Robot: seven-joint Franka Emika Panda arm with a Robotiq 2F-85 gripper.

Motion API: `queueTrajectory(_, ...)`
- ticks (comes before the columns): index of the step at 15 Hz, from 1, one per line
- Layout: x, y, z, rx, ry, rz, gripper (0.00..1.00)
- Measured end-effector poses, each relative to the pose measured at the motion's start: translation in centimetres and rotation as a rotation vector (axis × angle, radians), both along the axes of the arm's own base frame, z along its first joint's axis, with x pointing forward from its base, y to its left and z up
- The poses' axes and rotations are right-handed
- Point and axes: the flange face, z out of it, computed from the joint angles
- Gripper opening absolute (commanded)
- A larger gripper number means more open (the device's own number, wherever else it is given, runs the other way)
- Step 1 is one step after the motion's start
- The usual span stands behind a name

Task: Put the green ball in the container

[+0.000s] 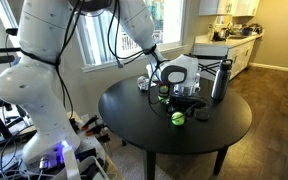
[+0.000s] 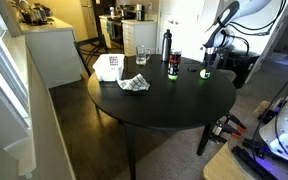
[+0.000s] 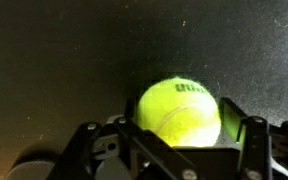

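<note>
claw (image 3: 180, 135) spread around the green ball (image 3: 179, 110) on the black table (image 3: 64, 60).

I worked in a home — a round black dining table (image 2: 164, 98) stood on dark wood flooring (image 1: 274, 105), with white kitchen cabinets (image 1: 234, 8) and a cluttered countertop (image 1: 229, 40) behind, and a bright window (image 1: 169, 25) — plainly domestic.

Round black table (image 2: 154, 105) w/ green ball (image 2: 205, 73), can (image 2: 171, 67), flask (image 2: 166, 44), glass (image 2: 141, 54).
</note>
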Motion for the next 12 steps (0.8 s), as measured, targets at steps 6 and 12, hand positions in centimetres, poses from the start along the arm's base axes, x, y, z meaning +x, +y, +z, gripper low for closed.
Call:
queueTrajectory(6, 0.1, -0.1, 0.2, -0.003, -0.006, 0.001, 0.42)
queueTrajectory(12, 1.7, 1.6, 2.7, -0.019, -0.088, 0.043, 0.42)
